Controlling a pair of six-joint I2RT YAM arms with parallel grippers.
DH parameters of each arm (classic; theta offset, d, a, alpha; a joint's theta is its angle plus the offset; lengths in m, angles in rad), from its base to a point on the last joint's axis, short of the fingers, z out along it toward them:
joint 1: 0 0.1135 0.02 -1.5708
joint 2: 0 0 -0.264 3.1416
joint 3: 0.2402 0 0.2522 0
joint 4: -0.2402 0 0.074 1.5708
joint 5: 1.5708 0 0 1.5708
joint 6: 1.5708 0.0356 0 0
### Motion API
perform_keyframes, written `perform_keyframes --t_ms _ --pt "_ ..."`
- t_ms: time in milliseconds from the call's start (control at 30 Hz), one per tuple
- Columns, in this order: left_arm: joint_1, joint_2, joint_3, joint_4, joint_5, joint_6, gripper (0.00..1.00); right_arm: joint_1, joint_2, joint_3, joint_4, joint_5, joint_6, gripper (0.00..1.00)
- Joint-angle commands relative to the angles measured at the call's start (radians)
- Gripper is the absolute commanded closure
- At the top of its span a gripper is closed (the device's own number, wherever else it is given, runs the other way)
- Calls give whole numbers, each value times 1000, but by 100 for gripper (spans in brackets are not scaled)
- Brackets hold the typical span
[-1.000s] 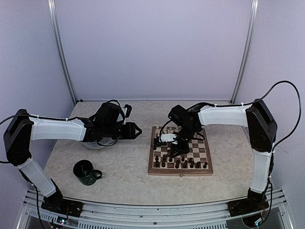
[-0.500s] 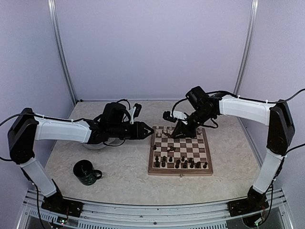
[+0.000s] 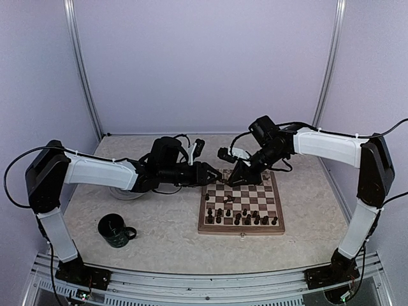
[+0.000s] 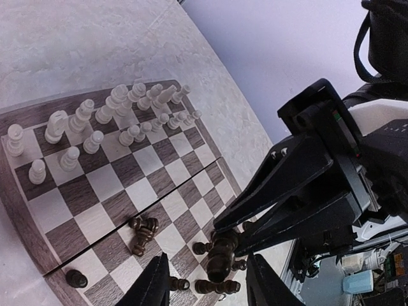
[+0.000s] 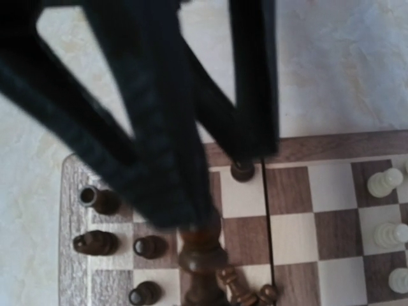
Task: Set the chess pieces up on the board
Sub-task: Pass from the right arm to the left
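The board (image 3: 241,232) lies right of centre. Dark chess pieces (image 3: 245,218) stand along its near rows and cream ones (image 4: 121,111) on the far side. Two dark pieces (image 4: 143,233) lie toppled mid-board. My right gripper (image 3: 237,178) hovers over the board's far-left part, shut on a dark brown piece (image 5: 201,255), which also shows in the left wrist view (image 4: 223,255). My left gripper (image 3: 215,173) reaches in from the left and stands open (image 4: 207,284). Its fingertips are on either side of that held piece in its own view; whether they touch it I cannot tell.
A dark green mug (image 3: 116,231) stands near the front left. A round grey plate (image 3: 124,190) sits behind it, partly covered by the left arm. Walls close off the back and both sides of the table.
The left arm has stretched rightward to the board's far-left corner. The right gripper rose almost straight up and has held still for the last half second.
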Motion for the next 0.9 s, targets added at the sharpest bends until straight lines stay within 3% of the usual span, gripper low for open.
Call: perform_keyframes --t_ms 0,233,467,633,733,867 --pt "-14 35 49 37 33 -15 59 -3 -31 -11 6 -42 4 92" --pt "-15 53 54 42 52 -20 67 -3 -33 -11 8 -43 7 92" --pt "-15 61 55 48 58 -21 83 -3 -23 -12 10 -46 7 91" --pt "-15 45 65 8 50 15 92 -40 -48 -20 13 -79 16 75" --pt "-21 12 100 -110 19 98 93 -153 -68 4 -28 -232 15 66" --pt "-57 -10 177 -334 -45 272 93 -271 -96 -14 -12 -298 27 62"
